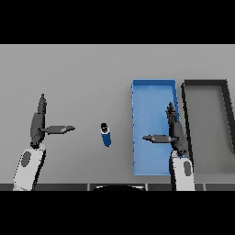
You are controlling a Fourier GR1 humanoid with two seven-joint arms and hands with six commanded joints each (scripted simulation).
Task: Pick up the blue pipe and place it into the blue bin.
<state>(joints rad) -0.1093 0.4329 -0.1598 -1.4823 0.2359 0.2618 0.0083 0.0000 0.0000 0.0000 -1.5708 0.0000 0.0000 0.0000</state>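
Blue pipe (106,135), a short plastic cylinder with a dark open end, lies on the grey table (82,73) between the two hands, its long axis running roughly away from the robot, dark mouth at the far end. It rests just left of the shallow blue rectangular bin (136,128). The right hand (174,133) hangs over that bin, fingers straight, thumb pointing towards the pipe, holding nothing. The left hand (38,123) is likewise spread and empty, a little closer to the pipe. The left hand looks nearer.
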